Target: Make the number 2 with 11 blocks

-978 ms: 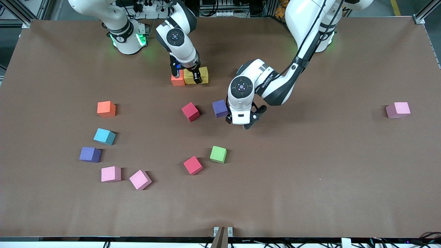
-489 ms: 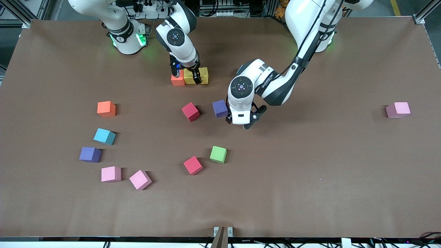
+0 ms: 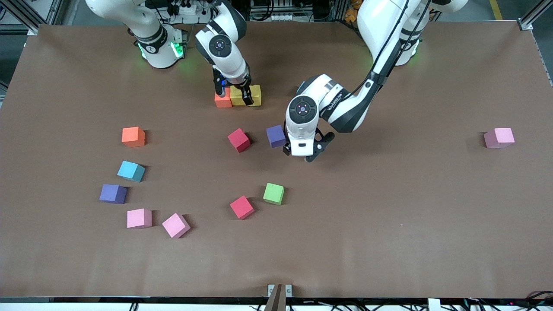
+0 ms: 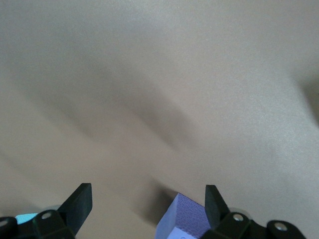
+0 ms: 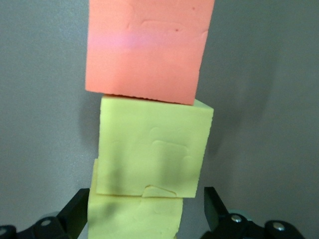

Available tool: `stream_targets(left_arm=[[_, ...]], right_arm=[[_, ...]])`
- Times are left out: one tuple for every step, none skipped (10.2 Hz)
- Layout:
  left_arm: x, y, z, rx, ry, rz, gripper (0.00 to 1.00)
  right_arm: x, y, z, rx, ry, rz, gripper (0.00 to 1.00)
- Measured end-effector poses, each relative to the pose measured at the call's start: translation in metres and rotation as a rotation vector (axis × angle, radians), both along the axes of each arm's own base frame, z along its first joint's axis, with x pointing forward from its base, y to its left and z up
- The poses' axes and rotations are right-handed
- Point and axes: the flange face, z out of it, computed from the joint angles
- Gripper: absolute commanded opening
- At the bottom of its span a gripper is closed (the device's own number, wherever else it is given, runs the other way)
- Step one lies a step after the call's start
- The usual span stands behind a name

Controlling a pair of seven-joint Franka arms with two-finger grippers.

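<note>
Now the right gripper point(image 3: 235, 94), jaws spread around the row's middle yellow block point(image 3: 239, 95), should lift straight; left gripper point(image 3: 302, 156), spread, waits nearby.

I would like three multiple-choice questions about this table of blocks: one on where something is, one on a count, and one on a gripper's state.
1. Where is the green block?
A. stacked on another block
B. on the table beside a red block
C. between a gripper's fingers

2. How many pink blocks are on the table?
A. one
B. two
C. three

3. How do the right gripper's fingers stand?
A. open, on either side of a yellow block
B. shut on a block
C. shut on nothing

Key:
1 B, it rests on the table with the red one close by.
2 C, two lie together toward the right arm's end and one lies alone toward the left arm's end.
3 A, the right wrist view shows the fingers spread past the block's sides.
</note>
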Motion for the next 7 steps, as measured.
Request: stream_targets(left_arm=[[0.0000, 0.0000, 0.0000, 0.000, 0.000, 0.000, 1.00], [0.0000, 0.0000, 0.0000, 0.000, 0.000, 0.000, 1.00], [0.0000, 0.0000, 0.0000, 0.000, 0.000, 0.000, 1.00], [0.0000, 0.0000, 0.0000, 0.000, 0.000, 0.000, 1.00], [0.0000, 0.0000, 0.0000, 0.000, 0.000, 0.000, 1.00], [0.0001, -0.0001, 0.0001, 0.000, 0.000, 0.000, 1.00], [0.0007, -0.0006, 0.0010, -0.003, -0.003, 0.000, 1.00]], right_arm=[[0.0001, 0.0001, 0.0002, 0.000, 0.000, 0.000, 1.00], [0.0003, 0.0003, 0.0004, 0.001, -0.001, 0.000, 1.00], [0.0004, 0.0005, 0.0007, 0.002, -0.001, 0.000, 1.00], [0.0006, 0.0007, 0.0010, 0.002, -0.002, 0.000, 1.00], [0.0009, 0.0013, 0.0015, 0.003, -0.004, 0.003, 1.00], [0.0018, 0.0021, 0.0025, 0.005, -0.007, 0.004, 1.00], [0.0040, 0.0024, 0.0038, 0.007, -0.011, 0.005, 1.00]])
